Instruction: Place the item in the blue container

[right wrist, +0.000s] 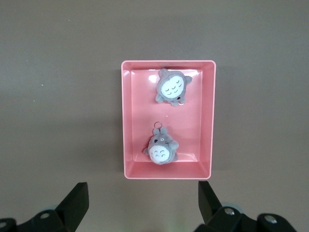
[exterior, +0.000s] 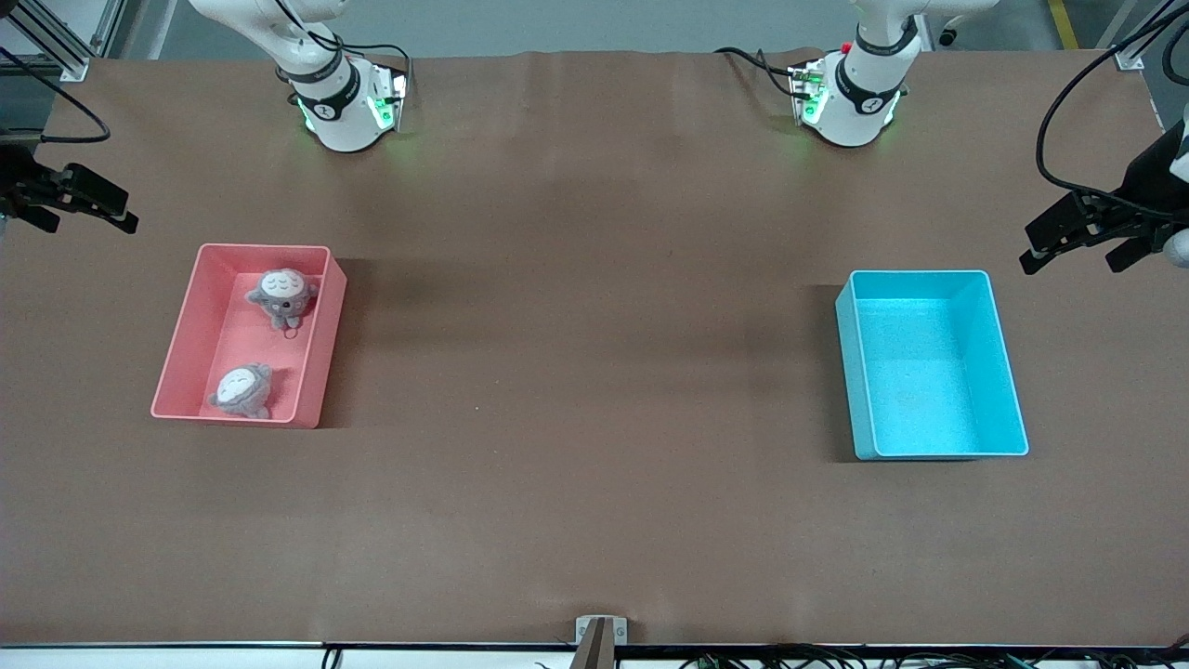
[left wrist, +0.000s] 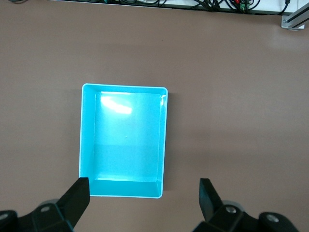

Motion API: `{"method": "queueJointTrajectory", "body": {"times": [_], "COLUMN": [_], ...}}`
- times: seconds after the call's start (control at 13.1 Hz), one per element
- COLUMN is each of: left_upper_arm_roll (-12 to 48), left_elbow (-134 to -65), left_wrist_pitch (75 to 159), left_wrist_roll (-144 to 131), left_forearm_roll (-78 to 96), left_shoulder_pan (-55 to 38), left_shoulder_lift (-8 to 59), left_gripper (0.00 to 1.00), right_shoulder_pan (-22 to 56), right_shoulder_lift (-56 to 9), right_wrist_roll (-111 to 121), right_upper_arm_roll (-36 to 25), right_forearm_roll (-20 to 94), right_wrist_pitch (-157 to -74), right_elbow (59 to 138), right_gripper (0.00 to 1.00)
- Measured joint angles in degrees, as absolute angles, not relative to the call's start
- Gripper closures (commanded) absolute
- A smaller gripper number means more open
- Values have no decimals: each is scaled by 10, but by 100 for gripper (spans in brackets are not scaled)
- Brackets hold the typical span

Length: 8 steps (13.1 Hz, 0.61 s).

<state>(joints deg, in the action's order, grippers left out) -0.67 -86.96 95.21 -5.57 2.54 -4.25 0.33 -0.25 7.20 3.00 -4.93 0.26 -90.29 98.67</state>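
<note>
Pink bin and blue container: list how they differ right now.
Colour: the pink bin is salmon pink, the blue container bright cyan.
Contents: the pink bin holds two grey plush toys, one farther from the front camera than the other; the blue container holds nothing.
Place: the pink bin sits toward the right arm's end of the table, the blue container toward the left arm's.
Both are open rectangular bins with smooth walls.

The light-blue plastic box (left wrist: 123, 140) under the wide-open left pincer (left wrist: 144, 199) has nothing inside to block it.
</note>
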Motion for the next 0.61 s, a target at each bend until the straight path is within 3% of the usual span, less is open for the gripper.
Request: {"method": "queueJointTrajectory", "body": {"times": [0.3,0.61], "left_upper_arm_roll": [-7,-7], "left_elbow": [-870,-869], "left_wrist_pitch": [952,952], "left_wrist_roll": [-56,-56], "left_forearm_roll": [25,25], "left_shoulder_pan": [-42,-42], "left_shoulder_lift": [3,3], "left_gripper": [0,0], "right_shoulder_pan": [-3,-15], "right_shoulder_lift": [57,-27], "right_wrist_roll": [30,30], "right_upper_arm_roll": [-52,-55], "right_forearm_roll": [2,2], "right_wrist_pitch": [-907,-947], "right_elbow": [986,975], "right_gripper": [0,0]}}
